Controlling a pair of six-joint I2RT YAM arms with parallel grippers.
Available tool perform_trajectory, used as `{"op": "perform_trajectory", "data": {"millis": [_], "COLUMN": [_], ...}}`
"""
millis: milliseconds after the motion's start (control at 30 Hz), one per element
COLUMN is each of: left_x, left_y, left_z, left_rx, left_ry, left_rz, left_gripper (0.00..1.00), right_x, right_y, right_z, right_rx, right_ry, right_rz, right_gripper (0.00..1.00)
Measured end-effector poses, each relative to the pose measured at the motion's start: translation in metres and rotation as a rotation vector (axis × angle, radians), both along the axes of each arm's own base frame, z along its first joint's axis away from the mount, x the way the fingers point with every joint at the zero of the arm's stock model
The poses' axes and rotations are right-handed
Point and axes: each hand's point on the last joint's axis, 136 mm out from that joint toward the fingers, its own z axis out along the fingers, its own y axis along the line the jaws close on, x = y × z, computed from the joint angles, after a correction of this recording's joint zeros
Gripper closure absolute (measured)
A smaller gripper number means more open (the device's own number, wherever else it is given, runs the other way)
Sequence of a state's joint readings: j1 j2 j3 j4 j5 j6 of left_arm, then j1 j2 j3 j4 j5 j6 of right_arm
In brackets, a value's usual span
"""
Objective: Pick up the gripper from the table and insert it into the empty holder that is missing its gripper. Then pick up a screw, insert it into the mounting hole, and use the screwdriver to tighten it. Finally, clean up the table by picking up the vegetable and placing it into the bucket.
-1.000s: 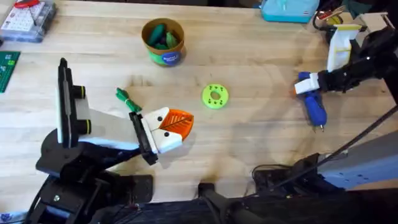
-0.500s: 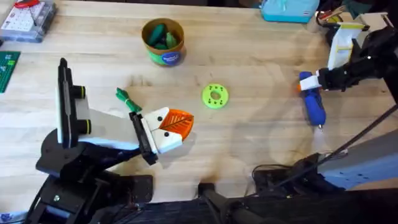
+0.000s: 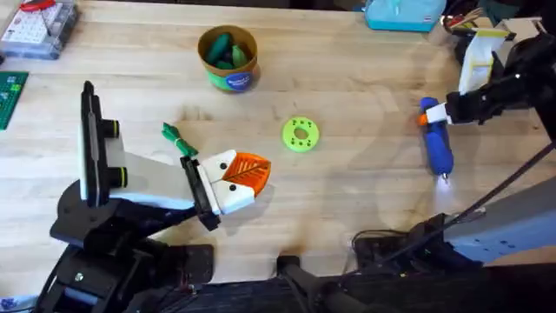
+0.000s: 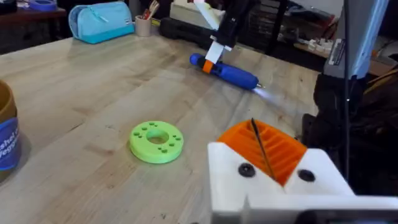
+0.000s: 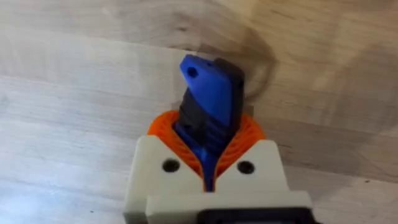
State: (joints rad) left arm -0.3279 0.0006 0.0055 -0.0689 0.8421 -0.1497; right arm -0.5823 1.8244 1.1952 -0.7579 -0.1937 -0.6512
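The right gripper (image 3: 437, 113) is gripping the rear end of the screwdriver (image 3: 439, 143) between its orange ribbed pads (image 5: 245, 134), at the right side of the table (image 3: 365, 78); the bit is pointing toward the near edge with a small light glowing at its tip. The left gripper (image 3: 248, 170) is resting low at centre-left with its pads pressed together, holding nothing. The vegetable (image 3: 177, 138) is lying on the wood just beside the left gripper's far side. The lime-green disc (image 3: 301, 134) is sitting between the two grippers. The bucket (image 3: 228, 58) is standing upright toward the far edge, with green items inside.
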Motion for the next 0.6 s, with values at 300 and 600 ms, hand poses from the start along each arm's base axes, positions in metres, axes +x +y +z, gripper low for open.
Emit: {"op": "perform_trajectory", "data": {"millis": [300,600], "left_x": [0.000,0.000], "left_y": [0.000,0.000], "left_z": [0.000,0.000], "left_rx": [0.000,0.000], "left_ry": [0.000,0.000], "left_rz": [0.000,0.000], "left_gripper": [0.990,0.990], "right_x": [0.012,0.031], "right_y": [0.015,0.020], "right_z": [0.013,0.062], "right_rx": [0.058,0.061], "right_ry": [-0.045,-0.211], "right_rz": [0.007,0.023], "right_gripper": [0.975,0.975]}}
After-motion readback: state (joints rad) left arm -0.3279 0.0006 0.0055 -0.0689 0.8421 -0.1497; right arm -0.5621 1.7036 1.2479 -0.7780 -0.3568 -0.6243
